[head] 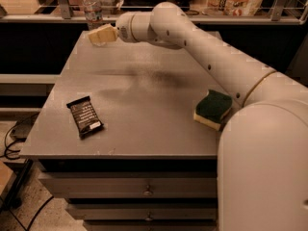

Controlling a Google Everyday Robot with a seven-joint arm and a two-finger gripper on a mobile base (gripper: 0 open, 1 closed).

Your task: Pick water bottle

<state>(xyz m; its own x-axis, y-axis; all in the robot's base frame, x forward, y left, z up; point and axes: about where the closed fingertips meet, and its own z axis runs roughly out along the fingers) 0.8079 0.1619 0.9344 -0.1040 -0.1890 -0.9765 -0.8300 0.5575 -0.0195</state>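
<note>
Here, end effector [102,34]: pale tan, at the tip of the white arm [202,52], hovering low over the far left corner of the surface [144,100].
End effector state: cannot tell whether it is released or clenched; it grasps nothing that shows.
Water bottle [92,6]: upright, white cap on top, just beyond the end effector and a little toward the picture's left of it.
Bottle versus end effector: the bottle's base sits right behind the end effector's tip; whether the two touch cannot be told.
Bottle footing: at the far edge of the surface, not lifted.
Arm: reaches from the near right of the picture diagonally across the surface to the end effector.
Sponge [213,109]: green top, yellow underside, well apart from the end effector, on the near right of the surface beside the arm.
Dark wrapped bar [84,116]: flat on the surface, well apart on the near side of the end effector, toward the left edge.
Drawers [144,191]: under the surface, at the front.
</note>
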